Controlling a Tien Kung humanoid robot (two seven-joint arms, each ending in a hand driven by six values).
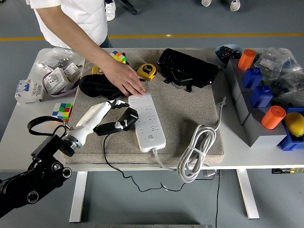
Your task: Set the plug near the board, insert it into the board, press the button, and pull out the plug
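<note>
Black plug (124, 121) lies by my open left hand (113, 114) beside the board (147, 122); next I must align its prongs for insertion.

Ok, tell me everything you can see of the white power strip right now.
The power strip is a long white plastic bar lying flat on the grey mat, running away from the robot. Rows of sockets cover its top, with a button near its near end, where a thick white cable leaves and coils to its right. A person's hand rests at its far end. The black plug lies at its left edge, in no socket, by the left hand.
</note>
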